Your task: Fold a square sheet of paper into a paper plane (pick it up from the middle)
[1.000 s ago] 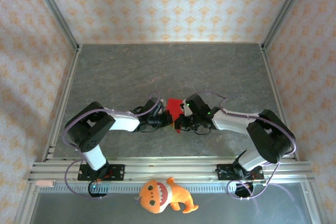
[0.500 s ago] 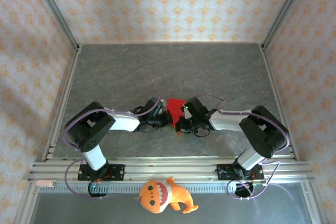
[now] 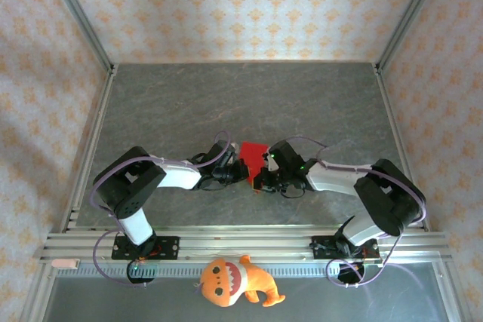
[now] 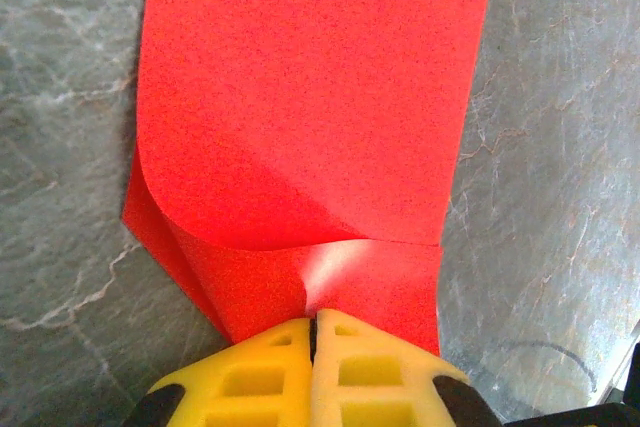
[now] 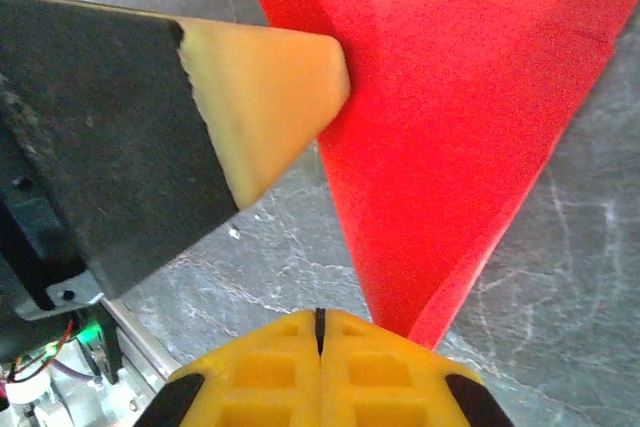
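Red square sheet of paper (image 3: 253, 153) — creased, between left tool (image 4: 313, 323) and right tool (image 5: 320, 316), both pinching it

Top camera: high, behind the arm bases, looking down and forward over the whole counter (image 3: 226, 96). Wrist cameras: each just behind its own jaws, very close, facing along them. All three share the red sheet (image 3: 253, 153) and the grey surface beneath.

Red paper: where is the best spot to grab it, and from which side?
Pinch a thin edge, coming in low from the side, level with the table. The red paper is thin and floppy, so only its lifted edges fit in a gripper. The left gripper is shut on the folded edge, the right gripper on the pointed corner.
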Controlling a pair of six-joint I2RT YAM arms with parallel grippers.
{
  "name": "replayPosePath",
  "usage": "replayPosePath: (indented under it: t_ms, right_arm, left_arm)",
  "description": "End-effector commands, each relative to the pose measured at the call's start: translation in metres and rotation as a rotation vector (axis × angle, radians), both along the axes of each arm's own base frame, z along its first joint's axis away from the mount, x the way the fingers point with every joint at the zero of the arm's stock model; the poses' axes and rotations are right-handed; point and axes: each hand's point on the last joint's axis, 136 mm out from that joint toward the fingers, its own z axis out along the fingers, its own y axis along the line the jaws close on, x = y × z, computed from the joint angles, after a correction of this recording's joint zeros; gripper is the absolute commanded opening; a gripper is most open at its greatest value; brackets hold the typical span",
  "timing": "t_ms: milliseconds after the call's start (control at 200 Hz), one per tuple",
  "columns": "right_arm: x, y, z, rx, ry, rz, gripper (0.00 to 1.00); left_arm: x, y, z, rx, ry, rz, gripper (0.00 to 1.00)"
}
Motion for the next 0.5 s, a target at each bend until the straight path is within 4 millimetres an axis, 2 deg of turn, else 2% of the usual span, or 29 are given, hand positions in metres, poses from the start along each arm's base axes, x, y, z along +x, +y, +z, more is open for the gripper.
replayPosePath:
  t_ms: [0, 105, 220, 495]
  right_arm:
    - [0.012, 0.012, 0.004, 0.014, 0.007, -0.026, 0.0]
    - [0.02, 0.015, -0.007, 0.001, 0.01, -0.054, 0.0]
    - [0.013, 0.01, -0.017, -0.031, 0.037, -0.041, 0.0]
    - [-0.035, -0.031, -0.042, -0.127, 0.108, 0.017, 0.0]
  left_arm:
    - [-0.011, 0.02, -0.025, 0.105, 0.052, 0.022, 0.0]
    - [-0.01, 0.019, -0.024, 0.1, 0.048, 0.022, 0.0]
    - [-0.01, 0.02, -0.025, 0.107, 0.052, 0.024, 0.0]
    - [-0.011, 0.025, -0.032, 0.119, 0.064, 0.054, 0.0]
